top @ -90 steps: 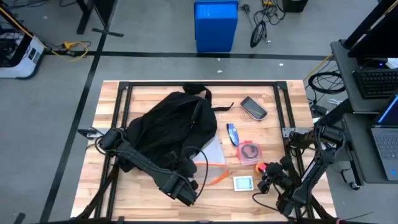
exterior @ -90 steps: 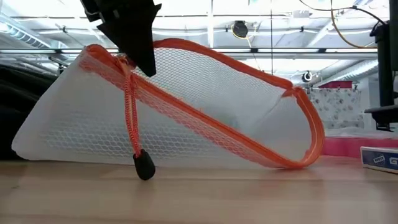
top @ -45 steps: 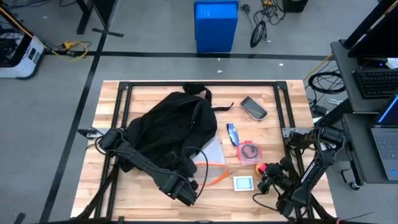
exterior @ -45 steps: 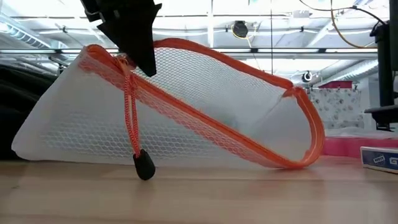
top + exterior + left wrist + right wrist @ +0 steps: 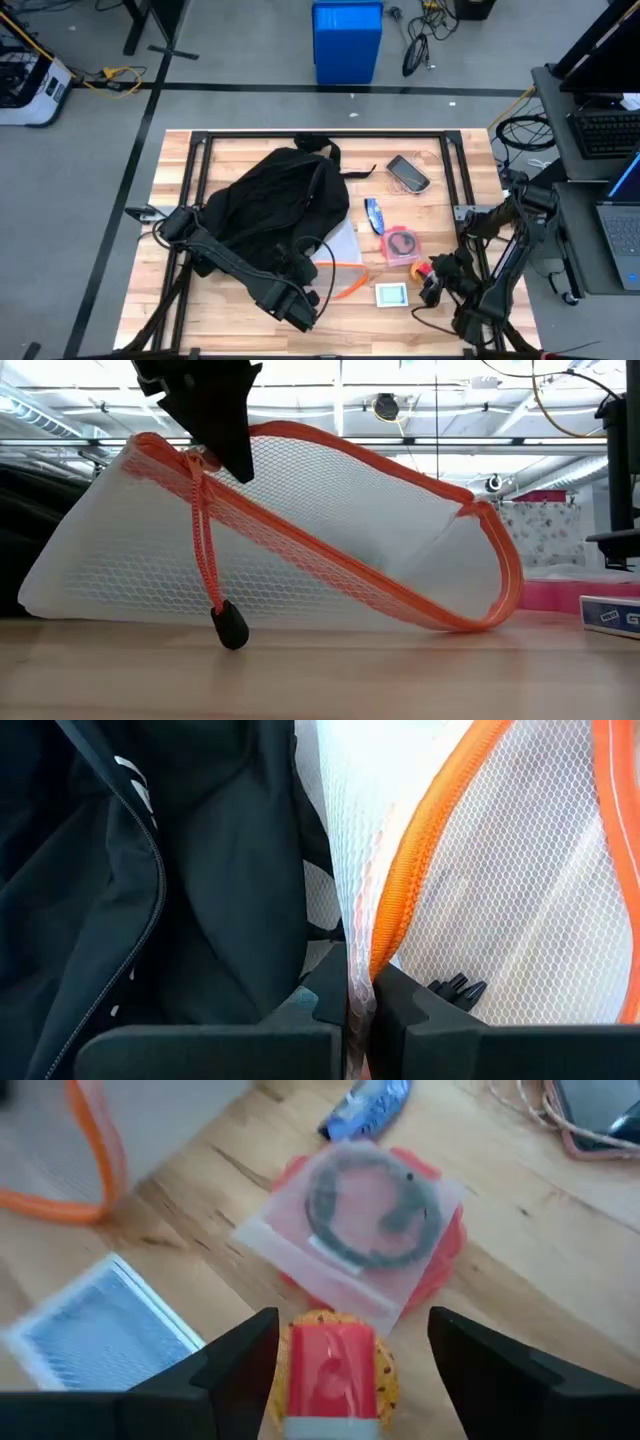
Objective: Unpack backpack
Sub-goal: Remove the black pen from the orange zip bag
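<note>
Wooden table [image 5: 240,320]: one backpack [image 5: 270,210], left gripper [image 5: 358,1010] pinching one mesh pouch [image 5: 330,550] (right gripper [image 5: 335,1350] spread).

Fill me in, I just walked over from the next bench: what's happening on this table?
The robot seems to be packing a mesh pouch beside a black backpack. The left gripper is shut on the orange-trimmed edge of the white mesh pouch, holding one end up beside the backpack while the other end rests on the table. The right gripper is open above a small red and yellow item. Also on the table are a bagged cable, a blue packet, a phone and a small box.
</note>
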{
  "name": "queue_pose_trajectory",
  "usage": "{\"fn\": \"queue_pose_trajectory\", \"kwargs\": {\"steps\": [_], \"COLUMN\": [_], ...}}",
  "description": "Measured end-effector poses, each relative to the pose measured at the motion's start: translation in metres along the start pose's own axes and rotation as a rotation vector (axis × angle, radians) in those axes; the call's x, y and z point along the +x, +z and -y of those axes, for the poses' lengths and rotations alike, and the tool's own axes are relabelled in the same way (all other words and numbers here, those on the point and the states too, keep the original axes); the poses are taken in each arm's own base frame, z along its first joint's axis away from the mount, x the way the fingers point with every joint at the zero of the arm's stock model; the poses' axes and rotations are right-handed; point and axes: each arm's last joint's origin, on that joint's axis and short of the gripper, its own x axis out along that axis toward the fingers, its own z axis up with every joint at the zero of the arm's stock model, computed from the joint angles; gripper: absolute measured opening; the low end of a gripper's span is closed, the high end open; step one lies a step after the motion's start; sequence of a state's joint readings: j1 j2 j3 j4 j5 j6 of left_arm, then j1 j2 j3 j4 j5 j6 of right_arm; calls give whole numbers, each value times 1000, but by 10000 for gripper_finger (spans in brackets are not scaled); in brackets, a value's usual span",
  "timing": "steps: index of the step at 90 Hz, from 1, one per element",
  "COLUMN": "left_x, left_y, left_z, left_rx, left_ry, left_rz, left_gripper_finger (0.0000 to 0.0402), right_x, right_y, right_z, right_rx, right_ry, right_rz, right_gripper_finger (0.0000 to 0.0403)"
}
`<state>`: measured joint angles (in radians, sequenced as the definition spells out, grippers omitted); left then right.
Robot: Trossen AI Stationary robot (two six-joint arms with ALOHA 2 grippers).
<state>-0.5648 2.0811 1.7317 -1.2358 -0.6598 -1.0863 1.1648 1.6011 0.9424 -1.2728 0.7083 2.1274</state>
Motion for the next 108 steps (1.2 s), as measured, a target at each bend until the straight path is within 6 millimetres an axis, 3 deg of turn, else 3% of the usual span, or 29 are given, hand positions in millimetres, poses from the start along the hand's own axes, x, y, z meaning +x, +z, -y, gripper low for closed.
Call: {"fn": "queue_pose_trajectory", "kwargs": {"steps": [11,22,47,59,74,90,108], "left_x": [0,1,7,6,6,5,2], "left_y": [0,2,12,12,12,13,15], "left_z": [0,1,3,3,4,4,4], "left_rx": [8,32,51,49,66,81,90], "left_ry": [4,-8,-50,-55,-55,-58,-64], "left_rz": [7,23,30,34,36,38,45], "left_gripper_finger": [3,3,3,3,3,3,3], "right_x": [-10,-13,1,26,64,95,133], "right_y": [12,17,58,66,63,68,77], "right_z": [-7,-32,-91,-107,-124,-146,-154], "right_rx": [55,62,-42,-116,-157,-221,-221], "right_ry": [202,391,504,504,504,595,636], "right_rz": [95,227,381,344,272,311,307], "right_gripper_finger": [243,238,229,221,215,215,215]}}
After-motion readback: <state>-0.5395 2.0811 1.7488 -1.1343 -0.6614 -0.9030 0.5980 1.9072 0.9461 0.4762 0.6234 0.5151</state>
